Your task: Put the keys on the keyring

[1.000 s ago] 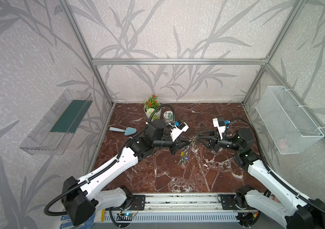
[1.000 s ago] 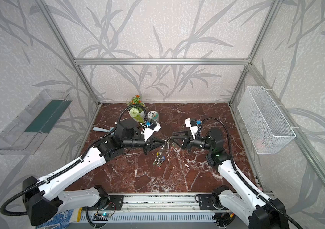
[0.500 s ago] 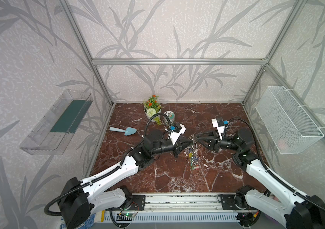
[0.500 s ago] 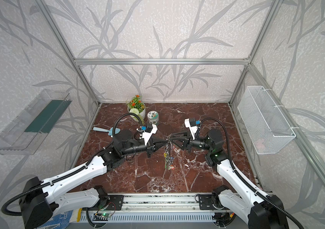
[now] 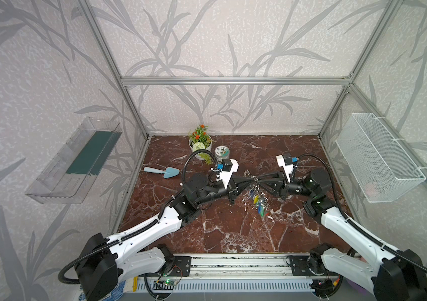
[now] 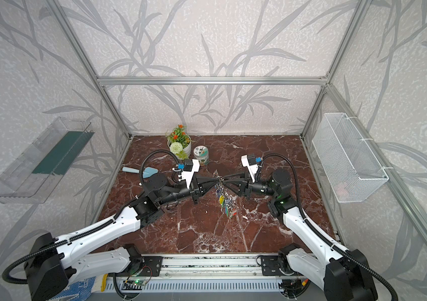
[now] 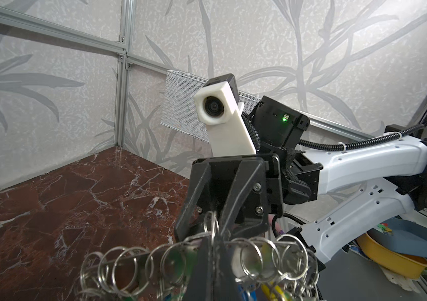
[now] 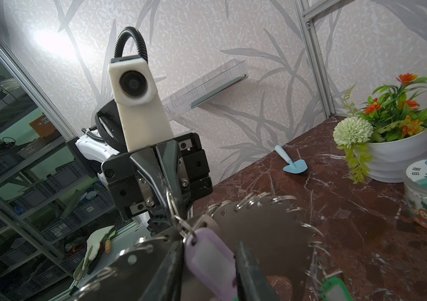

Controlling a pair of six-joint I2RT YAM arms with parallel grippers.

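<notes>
Marble floor [image 5: 233, 229] | L pincer [image 7: 213, 247] clamps keyring [image 8: 267, 234] x1 | R pincer [image 8: 208, 243] pinches lilac-tag keys [image 8: 207, 265] x1

Both top views were bright and evenly lit, seemingly from overhead, with only soft, faint shadows on the glossy floor [image 5: 233, 229]. Wide-lens stretching showed toward the corners of the frame. The keyring [image 5: 258, 198] at centre frame was too small to resolve. In the right wrist view a white glare patch bloomed on the wall [image 8: 50, 39], while the lilac tag [image 8: 208, 260] and keyring [image 8: 267, 234], close to the lens, were dim and blurred. In the left wrist view the keyring [image 7: 126, 263] was soft too, and the floor [image 7: 118, 159] carried a pale sheen.
</notes>
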